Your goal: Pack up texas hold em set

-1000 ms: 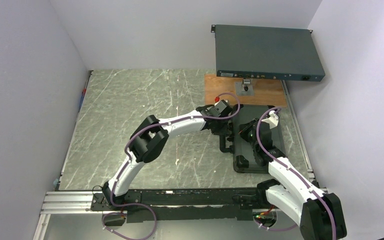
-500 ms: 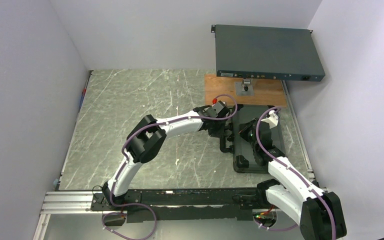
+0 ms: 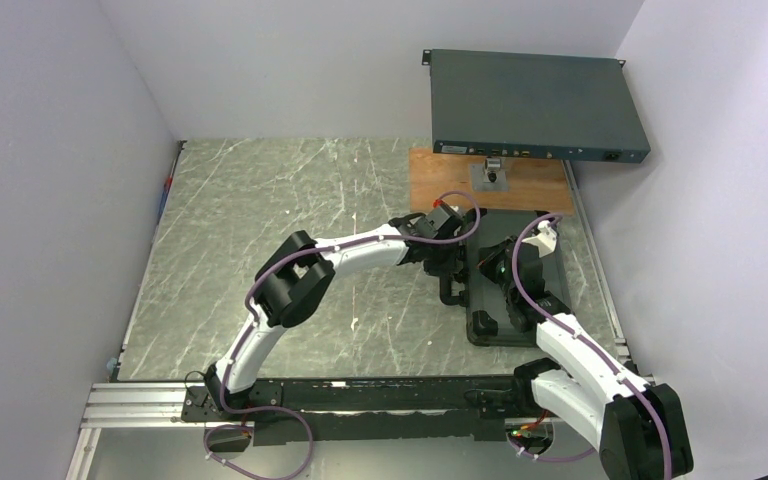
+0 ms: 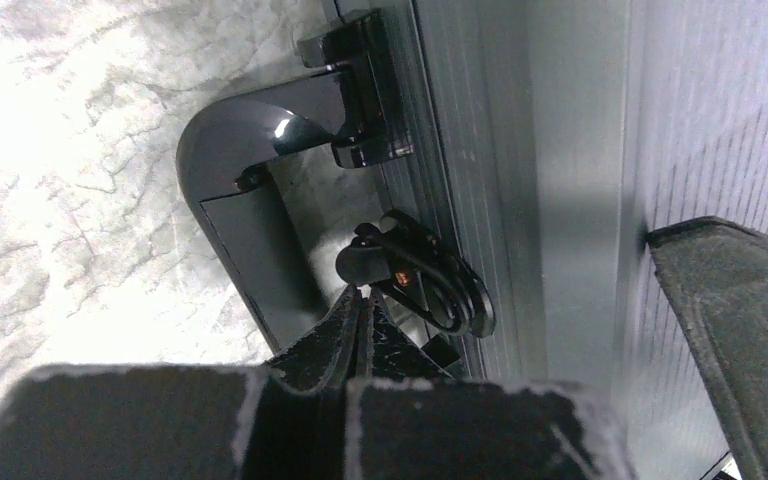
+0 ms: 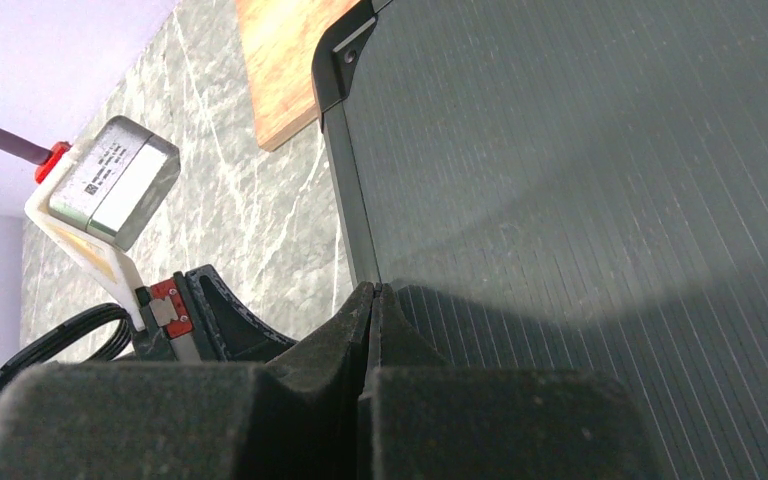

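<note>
The black case [image 3: 487, 300] of the hold em set lies shut on the table, handle side to the left. Chips, cards, buttons and dice are hidden. My left gripper [image 3: 447, 262] is shut and empty. In the left wrist view its tips [image 4: 363, 292] sit right at a black latch [image 4: 422, 282] beside the handle [image 4: 250, 200]. My right gripper [image 3: 496, 270] is shut and empty. In the right wrist view its tips [image 5: 375, 288] rest on the ribbed lid [image 5: 580, 180] near the left edge.
A large dark rack-mount box [image 3: 535, 105] stands at the back right. A wooden board [image 3: 535, 185] with a small metal fitting [image 3: 491, 176] lies just beyond the case. Walls close in on the left, back and right.
My left wrist has shifted slightly along the case's handle side. The right arm and the case have not moved.
</note>
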Robot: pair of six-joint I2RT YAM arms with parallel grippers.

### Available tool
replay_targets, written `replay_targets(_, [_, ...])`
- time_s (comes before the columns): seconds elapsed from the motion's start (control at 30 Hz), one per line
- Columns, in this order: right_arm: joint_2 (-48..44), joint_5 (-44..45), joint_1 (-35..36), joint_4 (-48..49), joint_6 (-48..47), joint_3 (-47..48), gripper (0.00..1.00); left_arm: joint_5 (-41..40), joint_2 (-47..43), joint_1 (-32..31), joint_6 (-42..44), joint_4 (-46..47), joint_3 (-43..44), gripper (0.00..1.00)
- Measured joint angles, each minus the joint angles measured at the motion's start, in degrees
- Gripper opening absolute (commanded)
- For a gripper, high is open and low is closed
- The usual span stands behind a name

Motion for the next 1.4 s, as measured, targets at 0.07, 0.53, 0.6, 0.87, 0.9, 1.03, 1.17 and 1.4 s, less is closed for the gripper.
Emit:
replay_targets(0.07, [0.00, 0.00, 0.00, 0.00, 0.00, 0.00, 0.00, 0.37, 0.09, -0.11, -0.07, 0.00, 0.00, 0.00])
replay_targets(0.53, [0.00, 0.00, 0.00, 0.00, 0.00, 0.00, 0.00, 0.76, 3.02, -0.42, -3.21, -4.20, 2.89, 0.00])
replay_targets(0.6, [0.00, 0.00, 0.00, 0.00, 0.00, 0.00, 0.00, 0.66, 4.02, -0.57, -3.65, -5.38, 4.24, 0.00])
replay_targets(0.87, [0.00, 0.00, 0.00, 0.00, 0.00, 0.00, 0.00, 0.02, 5.90, -1.05, -5.68, -8.00, 6.80, 0.00])
replay_targets(0.9, [0.00, 0.00, 0.00, 0.02, 0.00, 0.00, 0.00, 0.00, 6.12, -1.05, -5.66, -8.44, 7.19, 0.00])
replay_targets(1.03, [0.00, 0.00, 0.00, 0.00, 0.00, 0.00, 0.00, 0.00, 6.64, -1.05, -5.57, -9.55, 8.24, 0.00])
replay_targets(1.17, [0.00, 0.00, 0.00, 0.00, 0.00, 0.00, 0.00, 0.07, 5.18, -1.07, -5.16, -6.45, 5.22, 0.00])
replay_targets(1.4, [0.00, 0.00, 0.00, 0.02, 0.00, 0.00, 0.00, -1.18, -2.75, -0.76, -4.00, 0.81, -5.11, 0.00])
